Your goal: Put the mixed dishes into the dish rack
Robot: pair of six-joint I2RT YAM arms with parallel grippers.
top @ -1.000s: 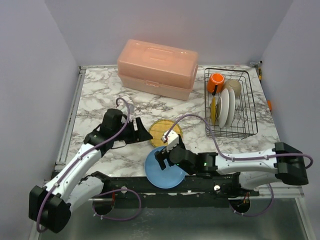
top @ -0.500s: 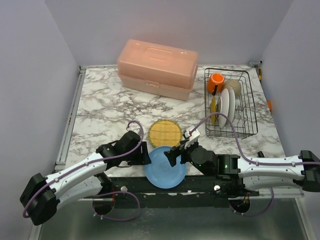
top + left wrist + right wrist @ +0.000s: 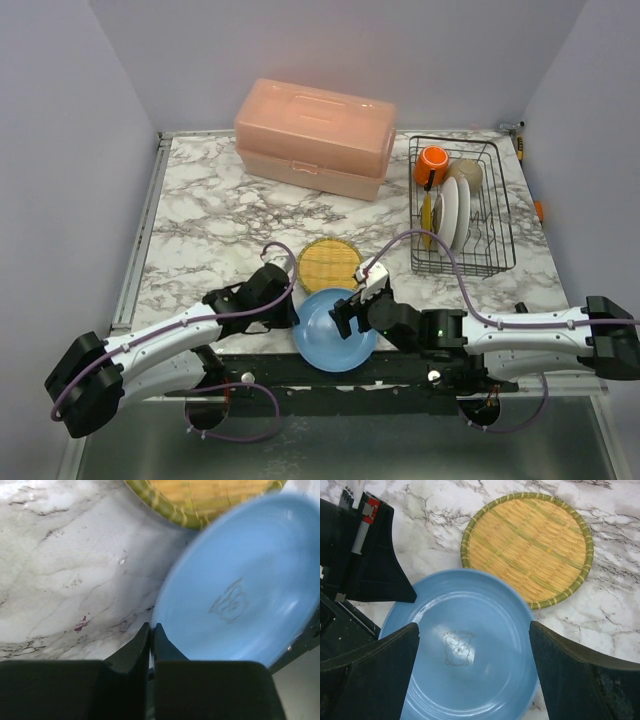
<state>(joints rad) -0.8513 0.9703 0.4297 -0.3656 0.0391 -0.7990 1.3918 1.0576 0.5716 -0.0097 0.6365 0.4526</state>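
The marble bench (image 3: 210, 210) carries everything, and the blue plate (image 3: 335, 335) at its near edge is the piece left to load. Well behind that plate and to its left sits the pink box (image 3: 312, 138), which has no part in the job. Behind the plate to its right, well apart, stands the dish rack (image 3: 465, 270). The rack already holds white plates (image 3: 452, 212) upright between the prongs, a yellow plate (image 3: 427, 222) beside them, the orange mug (image 3: 432, 160) and the cream bowl (image 3: 466, 172).

The blue plate lies face up, and its near part juts over the bench's edge. I judge that this gives a finger room to get under the rim. A woven tray (image 3: 527, 547) lies flat just behind the plate. Their rims meet there, though I cannot tell whether they overlap.

The right pincer (image 3: 474, 625) hangs over the plate with its fingers spread wide, probably ready to take it. The left pincer (image 3: 151, 626) is at the plate's left rim with its fingers drawn together. The rim is pinched between them, so it holds the plate rather than just nudging or steadying it.
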